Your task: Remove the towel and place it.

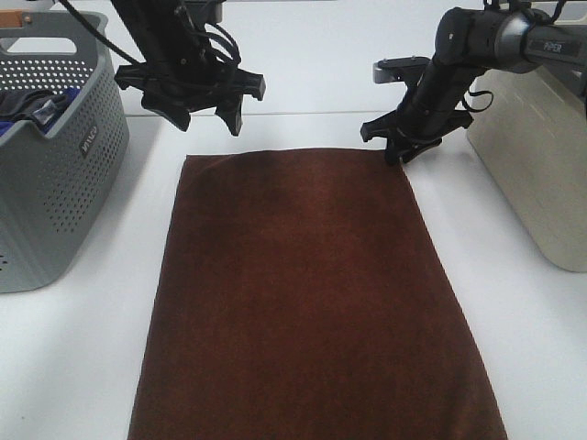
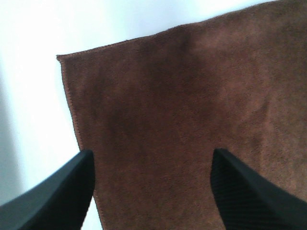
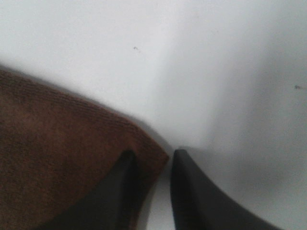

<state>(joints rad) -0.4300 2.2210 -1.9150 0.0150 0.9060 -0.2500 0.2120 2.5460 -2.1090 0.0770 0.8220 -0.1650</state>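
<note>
The dark-brown towel (image 1: 303, 293) lies flat and spread out on the white table, running from the far middle to the near edge. My left gripper (image 1: 204, 124) hangs open and empty above the towel's far left corner; the left wrist view shows that corner (image 2: 62, 58) and the towel (image 2: 192, 120) between the wide-apart fingers (image 2: 57, 191). My right gripper (image 1: 401, 151) is low at the far right corner. In the right wrist view its fingers (image 3: 192, 191) stand nearly together, with the towel's corner (image 3: 153, 153) between the tips.
A grey perforated basket (image 1: 55, 165) with blue-and-black items inside stands at the left edge. A large beige box (image 1: 537, 174) stands at the right, close behind the right arm. Bare white table (image 1: 514, 348) surrounds the towel.
</note>
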